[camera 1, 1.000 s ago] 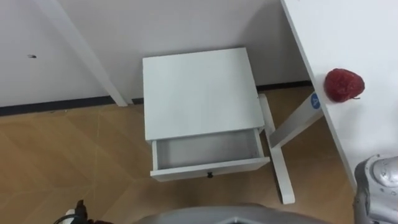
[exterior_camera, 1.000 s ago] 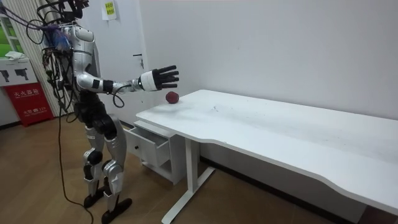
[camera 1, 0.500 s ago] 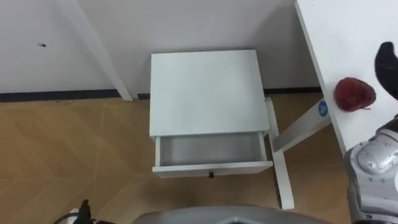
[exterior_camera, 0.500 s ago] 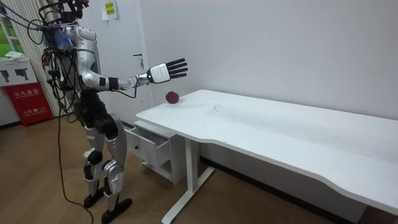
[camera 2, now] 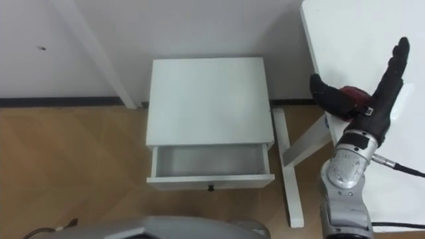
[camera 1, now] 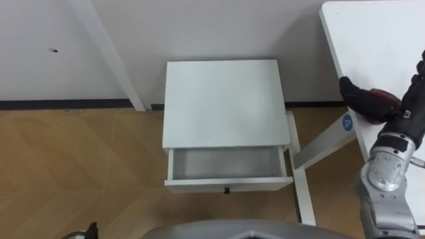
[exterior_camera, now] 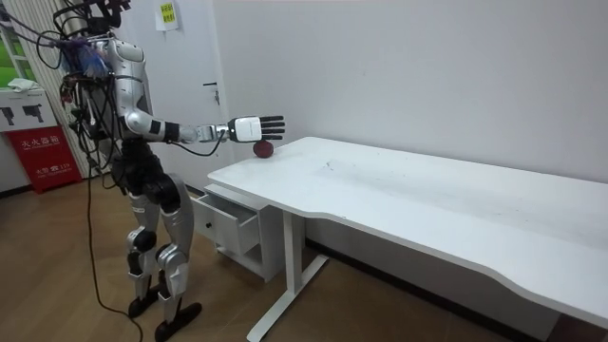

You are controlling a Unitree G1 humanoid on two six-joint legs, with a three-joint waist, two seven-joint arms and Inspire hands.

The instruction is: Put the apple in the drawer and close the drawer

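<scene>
Right hand [camera 2: 370,117], fingers straight and thumb spread wide, is hovering at the red apple [camera 2: 356,97] near the worktop [camera 2: 345,26] corner, right of frame, gripping nothing. Risk: closing off-centre, the thumb is liable to knock the apple over the edge, missing the open drawer [camera 2: 209,161] at centre.
</scene>
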